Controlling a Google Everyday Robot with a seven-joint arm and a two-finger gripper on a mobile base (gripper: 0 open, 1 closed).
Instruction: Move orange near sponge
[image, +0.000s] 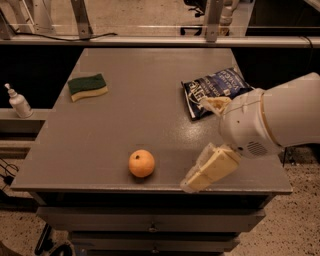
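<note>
The orange (141, 163) lies near the front edge of the grey table (125, 125), left of centre. The sponge (87, 86), dark green over pale yellow, lies at the table's far left, well apart from the orange. My gripper (196, 144) hangs on the white arm at the right, open and empty. One cream finger (211, 169) reaches down to the front edge, a short way right of the orange. The other finger (214, 104) sits over the chip bag's edge.
A blue chip bag (215, 89) lies at the right of the table, partly behind my arm. A white pump bottle (19, 102) stands on a lower ledge left of the table. Metal frame legs stand behind the table's back edge.
</note>
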